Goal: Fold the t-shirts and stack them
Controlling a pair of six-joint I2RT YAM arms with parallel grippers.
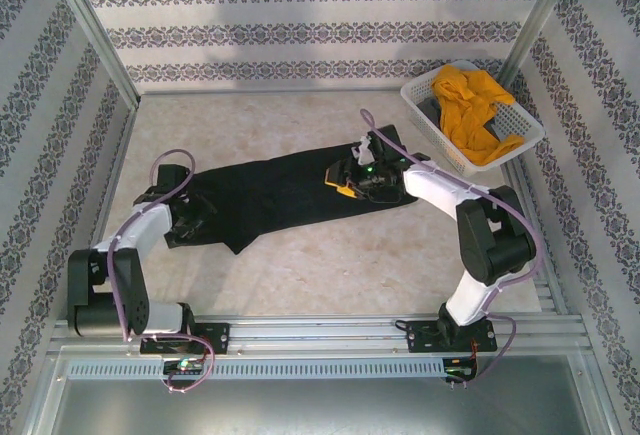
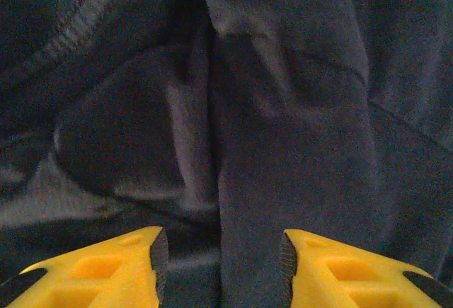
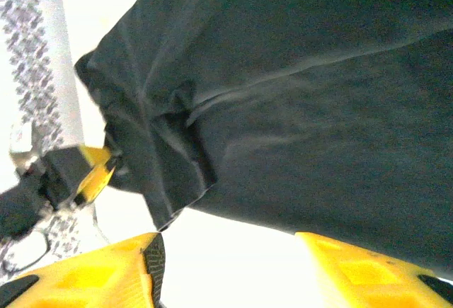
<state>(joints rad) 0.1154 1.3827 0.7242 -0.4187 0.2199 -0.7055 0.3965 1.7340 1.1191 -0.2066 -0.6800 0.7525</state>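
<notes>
A plain black t-shirt (image 1: 280, 190) lies stretched out across the middle of the table. My left gripper (image 1: 192, 217) is down on the shirt's left end. In the left wrist view it (image 2: 221, 265) is open, and a raised fold of black cloth (image 2: 283, 110) runs between its yellow fingers (image 2: 106, 272). My right gripper (image 1: 345, 183) hovers over the shirt's right part. It (image 3: 226, 272) is open, with the shirt's near edge (image 3: 304, 95) and bare table between its fingers. The mustard-yellow t-shirt (image 1: 470, 105) lies crumpled in the basket.
The white lattice basket (image 1: 432, 127) stands at the back right, close to the right arm's elbow. Patterned walls and metal posts (image 1: 95, 30) close in the table on three sides. Bare tabletop (image 1: 320, 265) lies in front of the shirt and behind it.
</notes>
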